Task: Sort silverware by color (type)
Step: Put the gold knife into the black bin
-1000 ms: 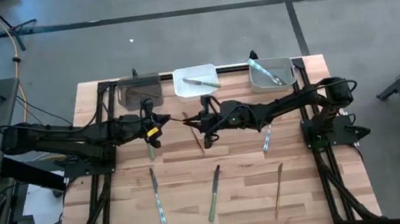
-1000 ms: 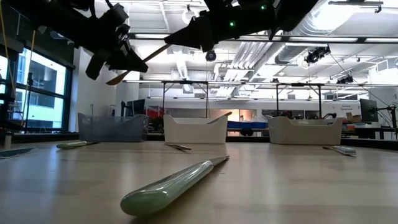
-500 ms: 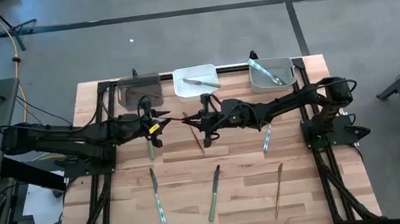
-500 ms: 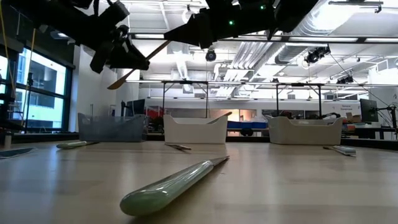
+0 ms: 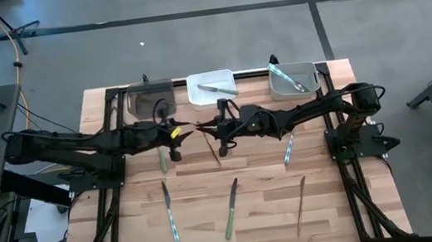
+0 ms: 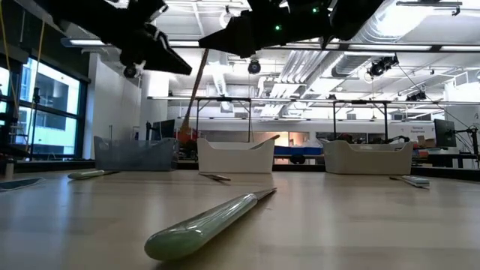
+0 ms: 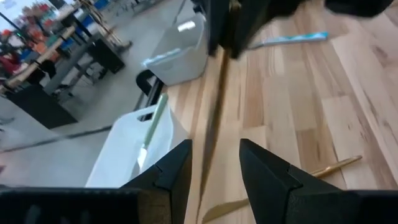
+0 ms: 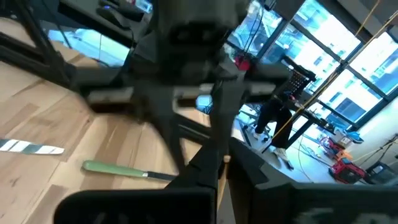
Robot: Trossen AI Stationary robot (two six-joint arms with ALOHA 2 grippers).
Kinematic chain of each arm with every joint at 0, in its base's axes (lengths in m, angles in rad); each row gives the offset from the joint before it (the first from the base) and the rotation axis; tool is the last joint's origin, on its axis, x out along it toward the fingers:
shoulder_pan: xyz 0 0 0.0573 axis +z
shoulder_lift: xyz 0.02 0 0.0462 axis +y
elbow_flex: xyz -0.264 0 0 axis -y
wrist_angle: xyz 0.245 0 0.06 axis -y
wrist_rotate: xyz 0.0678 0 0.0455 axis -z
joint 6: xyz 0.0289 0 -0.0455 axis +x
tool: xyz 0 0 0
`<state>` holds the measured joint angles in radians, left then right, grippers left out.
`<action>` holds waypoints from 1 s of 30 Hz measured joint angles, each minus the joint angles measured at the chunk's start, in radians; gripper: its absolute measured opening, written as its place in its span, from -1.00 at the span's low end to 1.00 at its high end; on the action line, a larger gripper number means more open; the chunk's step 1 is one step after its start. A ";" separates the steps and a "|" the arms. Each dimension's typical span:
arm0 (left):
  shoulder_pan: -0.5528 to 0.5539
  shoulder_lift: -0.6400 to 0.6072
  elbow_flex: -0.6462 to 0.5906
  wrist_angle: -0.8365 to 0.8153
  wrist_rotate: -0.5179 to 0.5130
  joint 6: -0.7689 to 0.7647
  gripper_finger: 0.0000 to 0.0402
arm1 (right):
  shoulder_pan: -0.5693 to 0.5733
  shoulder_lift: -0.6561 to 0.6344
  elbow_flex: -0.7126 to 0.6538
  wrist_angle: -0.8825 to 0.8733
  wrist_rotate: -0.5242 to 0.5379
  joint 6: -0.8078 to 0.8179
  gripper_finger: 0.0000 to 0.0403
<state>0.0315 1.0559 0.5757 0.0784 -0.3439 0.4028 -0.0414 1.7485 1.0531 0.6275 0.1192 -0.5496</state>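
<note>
Jaws parted, the left gripper (image 5: 174,143) is clear of the slim brown-handled utensil (image 6: 192,94) hanging mid-table above the wooden table (image 5: 262,215) from the closed right gripper (image 5: 220,141), whose one-ended pinch may let it swing or slip

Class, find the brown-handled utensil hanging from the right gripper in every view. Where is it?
High view: slim brown-handled utensil mid-table, between left gripper and right gripper.
Low view: hanging slantwise, upper left of centre.
Left wrist view: a long streak between the left gripper's open jaws.
Right wrist view: cannot be picked out.
Shared landmark: white rectangular bin, behind it in the low view.
</note>
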 joint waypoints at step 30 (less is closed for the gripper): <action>0.054 0.191 0.071 0.176 0.082 0.087 -0.91 | 0.001 0.000 0.000 0.022 0.019 0.020 -1.00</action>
<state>0.0853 1.2469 0.6464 0.2543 -0.2620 0.4893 -0.0407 1.7481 1.0531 0.6496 0.1379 -0.5293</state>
